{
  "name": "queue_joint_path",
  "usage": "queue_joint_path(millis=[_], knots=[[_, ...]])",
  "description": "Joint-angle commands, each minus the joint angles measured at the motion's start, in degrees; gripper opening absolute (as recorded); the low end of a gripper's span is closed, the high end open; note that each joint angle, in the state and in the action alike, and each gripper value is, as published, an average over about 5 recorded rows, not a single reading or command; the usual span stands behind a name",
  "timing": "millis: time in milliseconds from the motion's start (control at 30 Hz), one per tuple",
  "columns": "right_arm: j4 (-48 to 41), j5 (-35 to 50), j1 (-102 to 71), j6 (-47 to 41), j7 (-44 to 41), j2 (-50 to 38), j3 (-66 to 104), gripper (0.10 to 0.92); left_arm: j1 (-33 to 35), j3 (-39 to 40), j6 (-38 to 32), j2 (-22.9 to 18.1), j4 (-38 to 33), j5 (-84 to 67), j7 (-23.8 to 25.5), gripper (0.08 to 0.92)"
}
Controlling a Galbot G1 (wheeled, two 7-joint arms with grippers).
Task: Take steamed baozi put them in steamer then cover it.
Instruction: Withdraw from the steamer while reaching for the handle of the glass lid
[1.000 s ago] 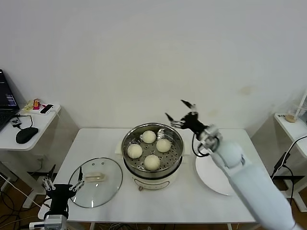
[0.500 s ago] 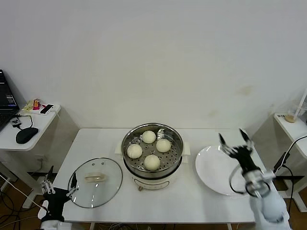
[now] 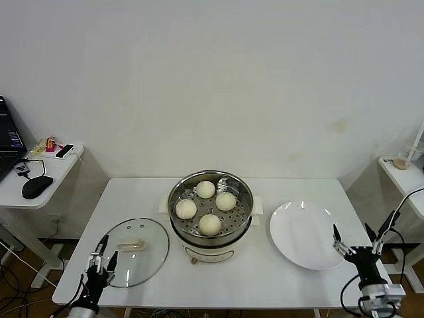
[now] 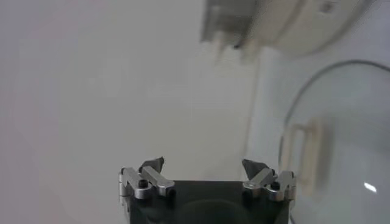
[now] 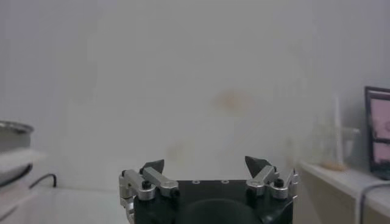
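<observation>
Buns loaded, lid not on yet.
All four baozi [image 3: 205, 206] sit in the steamer [image 3: 211, 213]; cover [image 3: 132, 252] lies left of it. Left gripper [image 3: 99, 261] and right gripper [image 3: 356, 240] both splayed, empty. Watch the flat handle [image 3: 130, 246]: your grasp could slip, glass drops.

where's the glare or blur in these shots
Head view: sharp, with bright glints on the steamer rim and white plate. Left wrist view: the glass cover and steamer base look soft and hazy. Right wrist view: background washed out, only the right hand crisp.
</observation>
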Motion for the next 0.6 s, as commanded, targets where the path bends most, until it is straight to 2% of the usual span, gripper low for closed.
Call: queue_joint_path(millis=[33, 600], knots=[[1.6, -2.1, -5.5, 0.7, 1.1, 2.3, 2.9, 0.823, -6.0, 3.7, -0.2, 2.0, 7.4, 9.9, 2.4, 0.823], [2.7, -3.6, -8.7, 1.7, 0.9, 4.2, 2.9, 0.823, -16.2, 5.4, -0.1, 3.7, 17.3, 7.5, 3.2, 0.823]])
